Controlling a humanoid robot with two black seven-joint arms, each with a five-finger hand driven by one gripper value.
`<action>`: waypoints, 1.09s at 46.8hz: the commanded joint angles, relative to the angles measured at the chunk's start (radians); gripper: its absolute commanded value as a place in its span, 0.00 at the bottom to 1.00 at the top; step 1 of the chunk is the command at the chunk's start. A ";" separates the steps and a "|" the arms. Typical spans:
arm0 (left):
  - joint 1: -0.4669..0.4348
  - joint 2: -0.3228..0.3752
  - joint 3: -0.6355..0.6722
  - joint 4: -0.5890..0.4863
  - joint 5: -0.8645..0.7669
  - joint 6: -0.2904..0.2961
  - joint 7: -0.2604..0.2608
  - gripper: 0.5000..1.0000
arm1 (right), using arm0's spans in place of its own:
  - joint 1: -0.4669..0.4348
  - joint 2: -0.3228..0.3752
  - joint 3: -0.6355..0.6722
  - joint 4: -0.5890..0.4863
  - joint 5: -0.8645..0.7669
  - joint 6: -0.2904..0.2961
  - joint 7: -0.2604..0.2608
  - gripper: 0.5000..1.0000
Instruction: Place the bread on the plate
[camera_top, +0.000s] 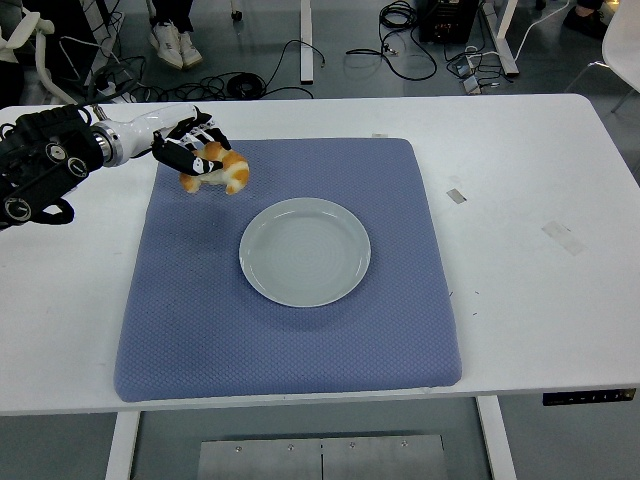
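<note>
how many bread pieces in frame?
1. The bread is held in the left hand above the mat's far-left corner, up-left of the empty plate. None looks hidden.

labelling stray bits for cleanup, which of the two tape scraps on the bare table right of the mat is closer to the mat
The smaller tape scrap, lying just past the blue mat, is closer. The larger scrap lies farther right, nearer the table's right edge.

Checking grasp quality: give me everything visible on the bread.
The bread is a golden-brown, croissant-like roll with a glossy crust and paler patches. The left robot hand grips it from above and the left, black fingers curled over its top, hiding part of it. It sits over the far-left corner of the blue mat, up and left of the empty plate, not touching the plate.
</note>
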 joint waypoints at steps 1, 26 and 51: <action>-0.002 -0.008 0.003 -0.010 -0.024 0.022 0.011 0.00 | 0.000 0.000 0.000 0.000 0.000 0.000 0.000 1.00; -0.052 0.076 0.118 -0.380 -0.029 0.038 0.059 0.00 | 0.000 0.000 0.000 0.000 0.001 0.000 0.000 1.00; -0.069 0.056 0.198 -0.484 -0.024 0.072 0.061 0.00 | 0.000 0.000 0.000 0.000 0.000 0.000 0.000 1.00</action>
